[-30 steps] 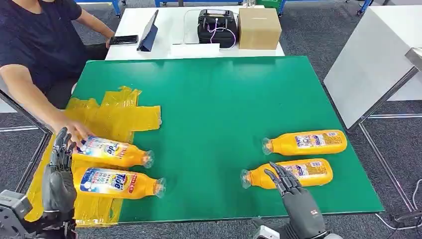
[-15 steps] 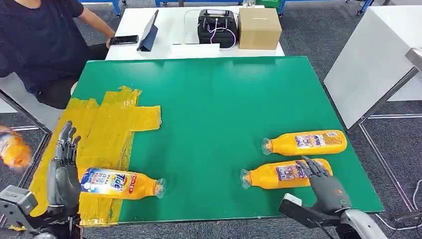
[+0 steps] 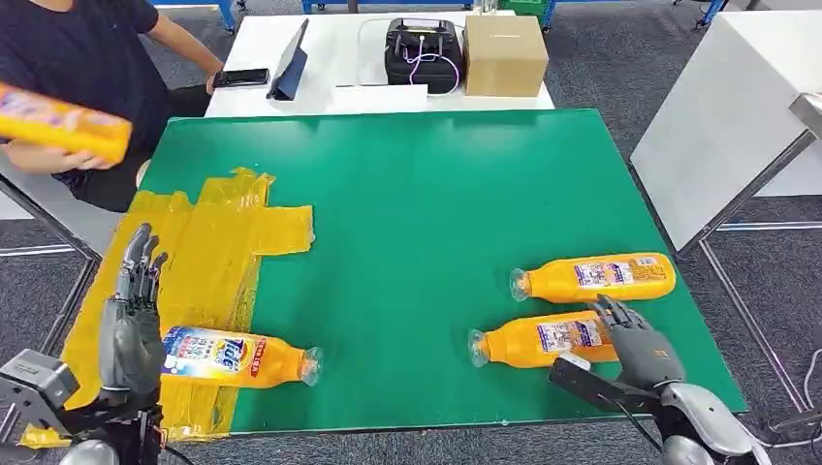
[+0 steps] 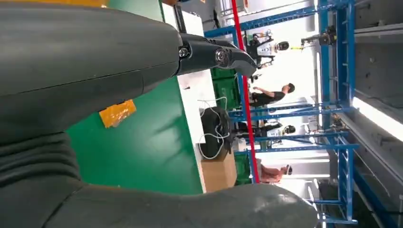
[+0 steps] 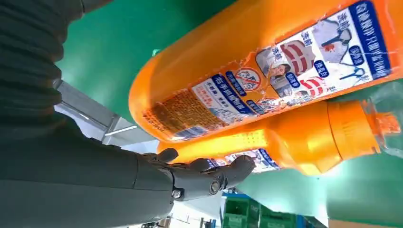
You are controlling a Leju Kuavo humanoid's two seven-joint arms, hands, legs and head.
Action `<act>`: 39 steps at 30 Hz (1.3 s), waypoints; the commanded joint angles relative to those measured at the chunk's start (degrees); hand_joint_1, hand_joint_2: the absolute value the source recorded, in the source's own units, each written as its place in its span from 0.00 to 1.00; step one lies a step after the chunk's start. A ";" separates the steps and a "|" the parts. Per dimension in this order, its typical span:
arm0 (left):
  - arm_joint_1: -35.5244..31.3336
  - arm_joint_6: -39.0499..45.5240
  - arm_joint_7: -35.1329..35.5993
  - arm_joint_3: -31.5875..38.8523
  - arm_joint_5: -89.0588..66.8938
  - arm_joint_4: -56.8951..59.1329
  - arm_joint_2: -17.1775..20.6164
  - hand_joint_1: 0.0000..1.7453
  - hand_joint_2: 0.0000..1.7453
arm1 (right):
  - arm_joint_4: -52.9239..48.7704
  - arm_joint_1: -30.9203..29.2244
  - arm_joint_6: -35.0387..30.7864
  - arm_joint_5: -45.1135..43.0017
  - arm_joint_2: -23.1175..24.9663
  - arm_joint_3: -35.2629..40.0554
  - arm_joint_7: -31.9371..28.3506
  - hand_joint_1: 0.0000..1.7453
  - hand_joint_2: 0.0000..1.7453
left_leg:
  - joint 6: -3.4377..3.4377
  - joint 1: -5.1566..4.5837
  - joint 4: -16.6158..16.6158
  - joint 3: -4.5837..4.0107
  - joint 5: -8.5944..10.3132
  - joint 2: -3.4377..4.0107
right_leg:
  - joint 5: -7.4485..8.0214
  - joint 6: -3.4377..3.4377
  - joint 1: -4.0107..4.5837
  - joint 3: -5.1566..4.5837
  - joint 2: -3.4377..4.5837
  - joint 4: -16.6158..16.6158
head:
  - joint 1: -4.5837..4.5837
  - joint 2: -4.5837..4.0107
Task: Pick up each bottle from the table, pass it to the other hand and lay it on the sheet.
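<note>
Right hand on the near bottle, grasp not closed yet.

Right hand (image 3: 635, 344) has swung in over the base end of the nearer orange plastic bottle (image 3: 543, 339) lying on the green table (image 3: 436, 203); fingers spread, draped on it, nothing gripped. Second orange bottle (image 3: 596, 276) lies just behind. Left hand (image 3: 131, 320) is open and upright beside the blue-labelled bottle (image 3: 237, 356) on the yellow plastic sheet (image 3: 213, 242). A person (image 3: 68, 58) has lifted one bottle (image 3: 60, 121) off the sheet, so one delivered remains. Next: close, lift, hand over.

Bare green table (image 3: 407, 252) lies open between the sheet (image 3: 208, 242) and two right-side bottles (image 3: 591, 277).
</note>
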 commanded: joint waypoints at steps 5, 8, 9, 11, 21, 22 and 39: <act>-3.92 -1.16 0.74 -2.25 1.79 5.82 2.05 0.00 0.00 | 15.36 -8.08 2.60 4.06 1.24 7.73 -0.76 0.00 1.00 | -0.01 0.03 -0.13 0.24 0.02 0.08 | 0.03 0.00 0.03 0.27 0.04 -0.18 | 0.00 0.00; -4.19 -1.17 0.79 -2.40 1.90 6.09 2.04 0.00 0.00 | 16.77 -8.71 2.29 4.35 1.29 8.13 -1.16 0.00 1.00 | 0.00 0.04 -0.10 0.16 0.04 0.05 | 0.04 0.00 0.04 0.20 0.02 -0.15 | 0.00 0.00; -4.19 -1.17 0.79 -2.40 1.90 6.09 2.04 0.00 0.00 | 16.77 -8.71 2.29 4.35 1.29 8.13 -1.16 0.00 1.00 | -0.01 0.04 -0.13 0.23 0.04 0.06 | 0.05 0.00 0.05 0.26 0.02 -0.19 | 0.00 0.00; -4.19 -1.17 0.79 -2.40 1.90 6.09 2.04 0.00 0.00 | 16.77 -8.71 2.29 4.35 1.29 8.13 -1.16 0.00 1.00 | -0.01 0.04 -0.11 0.21 0.05 0.01 | 0.04 0.00 0.04 0.25 -0.03 -0.17 | 0.00 0.00; -4.19 -1.17 0.79 -2.40 1.90 6.09 2.04 0.00 0.00 | 16.77 -8.71 2.29 4.35 1.29 8.13 -1.16 0.00 1.00 | 0.00 0.03 -0.11 0.28 0.03 -0.03 | 0.01 0.00 0.03 0.33 -0.07 -0.17 | 0.00 0.00; -4.19 -1.17 0.79 -2.40 1.90 6.09 2.04 0.00 0.00 | 16.77 -8.71 2.29 4.35 1.29 8.13 -1.16 0.00 1.00 | 0.01 0.03 -0.09 0.24 0.04 -0.03 | 0.01 0.00 0.03 0.28 -0.06 -0.15 | 0.02 0.00; -12.15 -2.01 0.15 -7.81 5.59 15.38 4.28 0.00 0.00 | 26.72 -14.46 15.55 -3.38 -15.84 30.04 -9.86 1.00 1.00 | 0.09 0.04 -0.10 0.70 0.12 -0.47 | 0.02 0.08 0.03 0.27 -0.49 -0.26 | 0.00 0.00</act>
